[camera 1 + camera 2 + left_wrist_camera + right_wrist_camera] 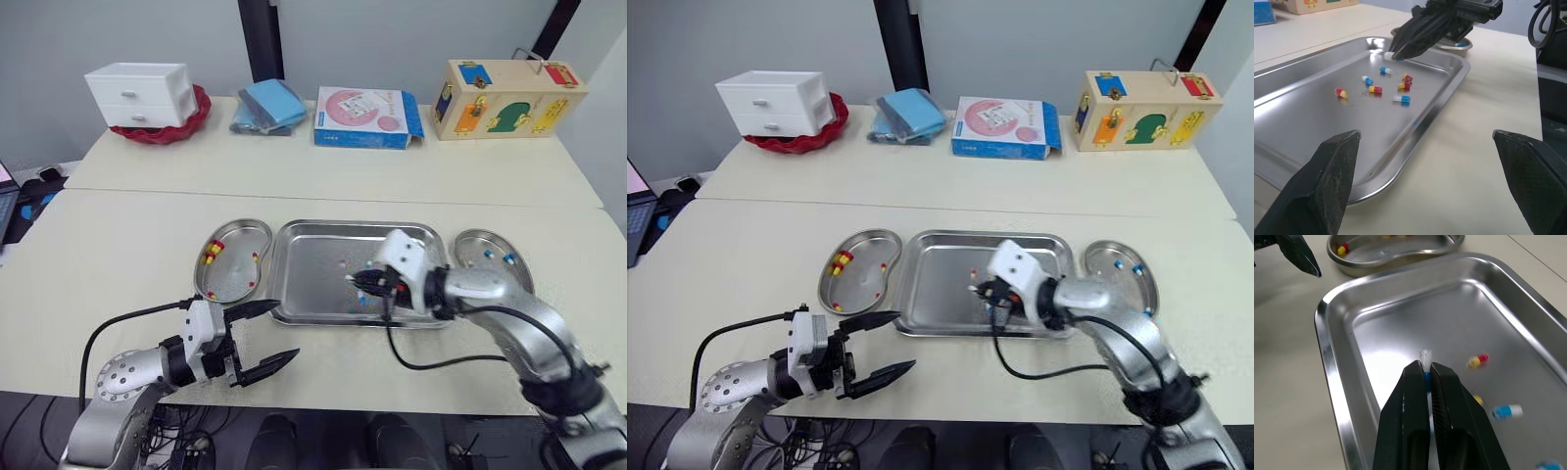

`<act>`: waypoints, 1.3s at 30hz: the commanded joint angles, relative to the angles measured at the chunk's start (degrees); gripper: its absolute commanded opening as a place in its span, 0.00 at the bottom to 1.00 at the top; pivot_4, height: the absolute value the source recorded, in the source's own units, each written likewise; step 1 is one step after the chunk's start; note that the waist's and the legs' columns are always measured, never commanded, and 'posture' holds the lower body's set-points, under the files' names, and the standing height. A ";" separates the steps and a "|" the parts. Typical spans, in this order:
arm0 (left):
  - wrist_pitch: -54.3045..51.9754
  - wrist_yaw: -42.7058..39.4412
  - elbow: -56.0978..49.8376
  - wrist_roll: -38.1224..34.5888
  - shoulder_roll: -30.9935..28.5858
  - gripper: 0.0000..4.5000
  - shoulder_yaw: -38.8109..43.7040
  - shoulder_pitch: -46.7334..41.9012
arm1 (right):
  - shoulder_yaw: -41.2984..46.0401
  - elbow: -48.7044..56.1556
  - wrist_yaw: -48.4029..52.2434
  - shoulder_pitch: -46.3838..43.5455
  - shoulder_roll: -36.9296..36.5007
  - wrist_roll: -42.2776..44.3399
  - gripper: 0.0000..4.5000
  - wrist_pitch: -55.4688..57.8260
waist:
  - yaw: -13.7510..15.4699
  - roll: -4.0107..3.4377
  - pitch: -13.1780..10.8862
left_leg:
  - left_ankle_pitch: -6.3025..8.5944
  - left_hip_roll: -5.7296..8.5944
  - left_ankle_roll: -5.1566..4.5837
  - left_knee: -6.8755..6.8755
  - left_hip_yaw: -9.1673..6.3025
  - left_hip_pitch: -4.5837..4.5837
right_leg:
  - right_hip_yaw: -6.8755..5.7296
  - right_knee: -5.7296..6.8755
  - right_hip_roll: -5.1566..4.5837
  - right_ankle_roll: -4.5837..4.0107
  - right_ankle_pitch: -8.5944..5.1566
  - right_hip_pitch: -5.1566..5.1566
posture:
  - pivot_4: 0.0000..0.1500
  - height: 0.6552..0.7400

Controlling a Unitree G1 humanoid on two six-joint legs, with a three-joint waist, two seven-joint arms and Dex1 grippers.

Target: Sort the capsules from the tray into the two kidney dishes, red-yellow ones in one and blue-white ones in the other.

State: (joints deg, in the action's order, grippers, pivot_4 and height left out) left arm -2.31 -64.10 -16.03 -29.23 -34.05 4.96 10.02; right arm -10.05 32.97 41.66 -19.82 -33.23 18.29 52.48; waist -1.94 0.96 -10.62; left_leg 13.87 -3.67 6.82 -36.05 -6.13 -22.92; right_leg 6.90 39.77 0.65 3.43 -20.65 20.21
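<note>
My right gripper [1425, 367] hangs low over the steel tray [313, 304] and is shut on a blue-white capsule [1425, 356], whose white end sticks out past the fingertips. Several loose capsules, red-yellow [1341, 92] and blue-white [1401, 99], lie in the tray nearby. Left of the tray, a kidney dish [235, 231] holds red-yellow capsules [211, 253]. The kidney dish [480, 240] to the right holds blue-white ones [508, 258]. My left gripper [284, 331] is open and holds nothing, near the table's front edge in front of the left dish.
Along the back of the far table stand a white drawer unit on a red bowl [142, 93], folded blue cloth [269, 106], a flat blue-pink box [364, 117] and a wooden latch box [505, 98]. A seam divides the two tabletops.
</note>
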 commanded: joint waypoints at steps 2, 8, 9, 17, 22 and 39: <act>3.79 -2.87 1.52 -1.56 0.72 1.00 0.73 -1.67 | 13.24 7.49 -0.32 8.40 -2.36 5.04 0.00 -0.39 | 0.05 0.00 0.00 | 0.00 0.00 0.00 0.00 0.00 0.00 | 0.00 0.00 0.01 0.00 0.00 -0.01 | 1.00 1.00; 6.34 -4.91 3.71 -1.37 1.35 1.00 0.14 -2.90 | 29.94 8.87 -5.06 19.24 -0.40 8.36 0.00 -0.40 | -0.02 0.00 0.00 | 0.00 0.00 0.00 0.00 0.02 0.01 | 0.03 0.00 0.02 0.00 0.00 -0.02 | 1.00 1.00; 6.63 -5.19 3.83 -1.40 1.49 1.00 0.05 -2.99 | 32.22 8.26 -6.30 20.15 0.28 8.59 0.00 -0.48 | 0.03 0.00 0.00 | 0.00 0.01 0.00 0.00 0.04 0.01 | 0.04 0.00 0.01 0.00 0.00 -0.03 | 1.00 1.00; 8.05 -6.12 4.74 -1.19 2.30 1.00 -0.28 -3.77 | 38.17 3.24 -11.70 21.26 0.84 8.68 0.00 -1.35 | -0.19 -0.01 0.00 | 0.00 0.01 0.00 -0.01 0.07 0.05 | 0.08 0.03 0.02 0.00 0.00 -0.04 | 1.00 1.00; 8.20 -6.16 4.80 -1.09 2.59 1.00 -0.31 -3.89 | 38.14 1.81 -14.64 20.48 0.64 8.74 0.00 -0.76 | -0.18 -0.01 0.00 | 0.00 0.01 0.00 0.00 0.09 0.04 | 0.10 0.03 0.02 0.00 0.00 -0.03 | 1.00 1.00; 7.86 -4.13 3.88 -0.68 2.89 1.00 -0.06 -3.03 | 39.00 1.28 -19.79 19.96 0.59 10.27 0.77 -0.92 | -0.09 -0.01 0.00 | 0.00 0.01 0.00 0.00 0.09 0.04 | 0.10 0.03 0.02 0.00 0.00 -0.04 | 1.00 1.00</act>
State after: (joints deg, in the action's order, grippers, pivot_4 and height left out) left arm 5.36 -69.02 -10.73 -29.31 -31.34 4.69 6.56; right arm 27.18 32.74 22.07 0.57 -31.67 28.32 53.41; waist -2.03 0.95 -10.63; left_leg 13.87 -3.66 6.81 -36.05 -6.04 -22.88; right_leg 7.01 39.80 0.67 3.43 -20.65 20.17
